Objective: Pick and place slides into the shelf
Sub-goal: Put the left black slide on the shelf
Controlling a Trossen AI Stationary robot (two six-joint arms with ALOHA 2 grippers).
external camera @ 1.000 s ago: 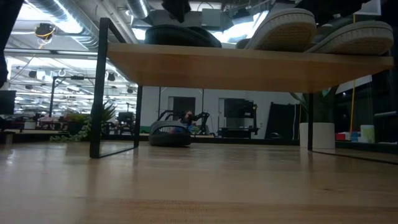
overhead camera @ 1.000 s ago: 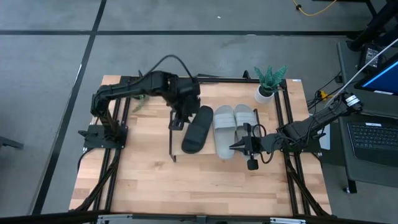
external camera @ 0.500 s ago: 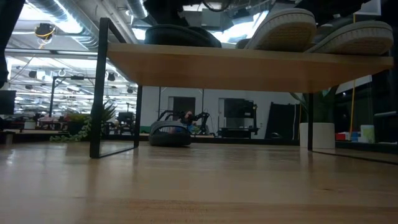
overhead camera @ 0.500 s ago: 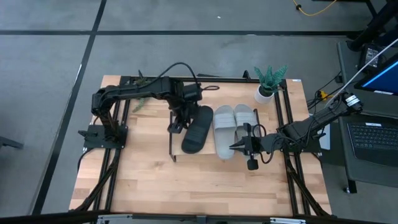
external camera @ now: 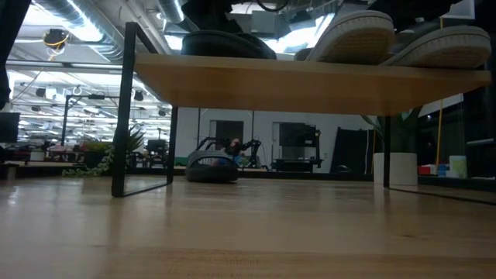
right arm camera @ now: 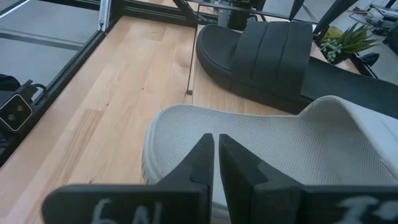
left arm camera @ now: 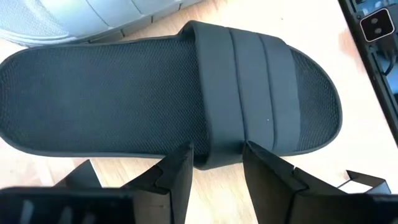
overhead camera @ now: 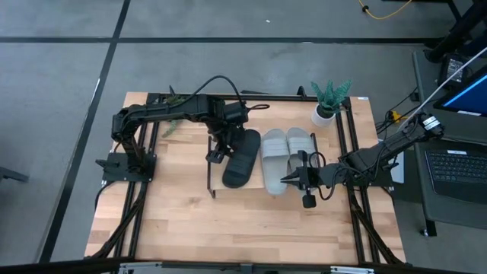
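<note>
Your left gripper (left arm camera: 214, 171) hangs released, fingers straddling the near edge of the black slide (left arm camera: 186, 93) on the shelf (overhead camera: 251, 186). Your right gripper (right arm camera: 216, 163) is clenched empty, just before the grey slide (right arm camera: 273, 143).

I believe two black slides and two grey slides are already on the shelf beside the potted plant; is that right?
Not quite: the high view shows only one black slide on the shelf, next to the two grey slides. The rest holds: the potted plant stands beside it, with the left gripper over the black slide's edge.
</note>
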